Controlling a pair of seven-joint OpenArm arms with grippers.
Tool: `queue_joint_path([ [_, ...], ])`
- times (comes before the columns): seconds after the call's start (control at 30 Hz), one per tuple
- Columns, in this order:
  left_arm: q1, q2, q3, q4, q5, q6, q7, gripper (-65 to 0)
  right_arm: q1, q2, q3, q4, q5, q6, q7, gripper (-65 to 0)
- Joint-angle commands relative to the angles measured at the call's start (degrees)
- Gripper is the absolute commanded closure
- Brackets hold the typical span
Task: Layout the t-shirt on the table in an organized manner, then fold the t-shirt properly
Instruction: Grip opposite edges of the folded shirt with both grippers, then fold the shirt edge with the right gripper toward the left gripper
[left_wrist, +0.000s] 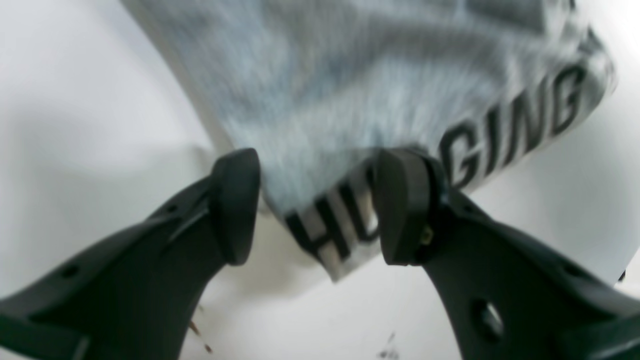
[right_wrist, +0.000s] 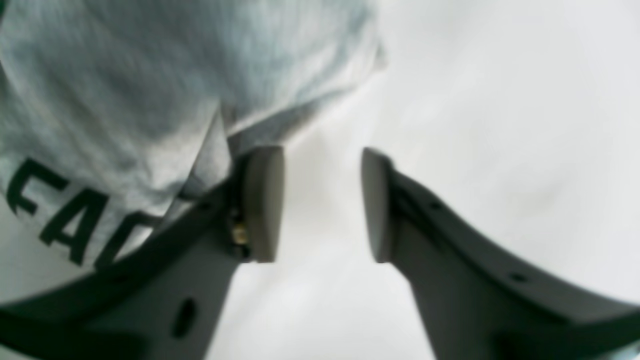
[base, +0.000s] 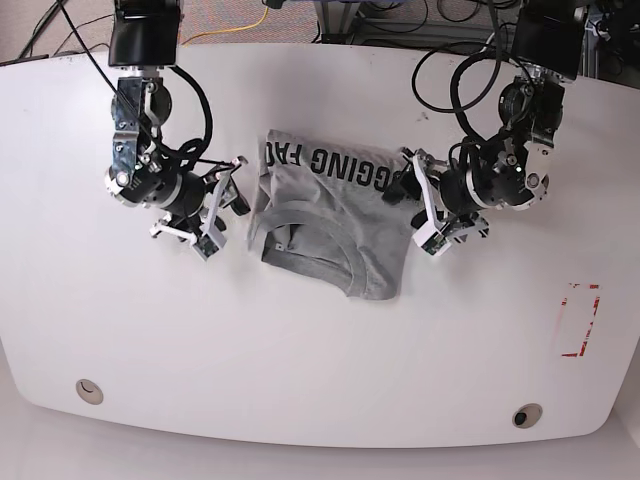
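Observation:
The heather-grey t-shirt (base: 330, 220) lies bunched and partly folded mid-table, dark lettering along its far edge. The table (base: 320, 380) is glossy white. My left gripper (base: 418, 203) is at the shirt's right edge. In the left wrist view this gripper (left_wrist: 317, 205) stands open, its fingers either side of a lettered corner of the t-shirt (left_wrist: 350, 75) that rests on the table (left_wrist: 75, 100). My right gripper (base: 222, 203) sits just off the shirt's left edge. Seen from its wrist camera, the right gripper (right_wrist: 322, 205) is open over bare table (right_wrist: 500, 100), the t-shirt (right_wrist: 125, 75) behind its left finger.
A red tape rectangle (base: 578, 320) marks the table's right side. Two round grommets (base: 88, 390) (base: 527, 414) sit near the front edge. Cables (base: 470, 80) hang off the arms along the back edge.

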Motion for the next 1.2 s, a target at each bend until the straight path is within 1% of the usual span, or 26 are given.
queue_joint_path([
  [0.0, -0.6, -0.1, -0.9, 1.7, -0.7, -0.2, -1.0, -34.3, 3.3, -1.2, 3.3, 1.2, 0.4, -0.3, -1.5, -41.5],
  [0.07, -0.6, 0.8, -1.4, 1.8, -1.2, -0.2, -1.0, -34.3, 4.7, -2.2, 5.0, 1.1, 0.2, -0.3, -2.4, -47.7],
  [0.13, -0.6, 1.3, -2.4, 1.9, -2.2, -0.2, -1.0, -34.3, 5.9, -2.4, 5.9, 1.0, 0.2, -0.3, -3.0, -50.4],
  [0.17, -0.5, 1.4, -2.7, 1.9, -3.1, -0.2, -1.0, -34.3, 6.7, -2.6, 5.8, 0.5, 0.2, -0.3, -3.5, -50.7],
  [0.3, 0.4, 1.5, -3.0, 1.7, -6.0, -0.1, -1.0, -34.3, 9.0, -2.7, 5.8, -2.7, 0.6, -0.3, -4.3, -51.2],
  [0.37, 0.7, 1.5, -3.0, 1.9, -6.2, -0.1, -1.0, -34.3, 10.1, -2.9, 5.8, -5.4, 0.6, -0.3, -4.4, -51.4],
  [0.47, 2.0, 2.4, -3.1, 1.9, -6.2, -0.1, -1.0, -34.3, 11.2, -4.3, 5.8, -8.8, 0.6, -0.3, -4.3, -51.5],
  [0.6, 2.8, 2.5, -3.1, 1.9, -6.2, -0.1, -1.0, -34.3, 12.1, -4.7, 5.7, -11.3, 0.6, -0.3, -4.3, -51.5],
  [0.63, 3.3, 2.5, -3.1, 1.9, -6.2, -0.1, -1.0, -34.3, 12.3, -5.4, 5.7, -11.8, 0.6, -0.3, -4.4, -51.5],
  [0.83, 3.6, 2.5, -3.1, 1.9, -6.1, -0.1, -1.0, -34.3, 12.3, -7.4, 5.3, -12.2, 0.6, -0.3, -5.3, -51.5],
  [1.07, 3.6, 2.5, -3.1, 1.7, -6.1, -0.1, -1.0, -34.3, 12.3, -7.9, 3.3, -11.9, 0.9, -0.3, -6.3, -51.4],
  [1.17, 3.5, 2.5, -3.1, 1.6, -6.1, -0.1, -1.0, -34.3, 12.3, -7.7, 3.3, -12.0, 2.9, -0.3, -6.3, -51.2],
])
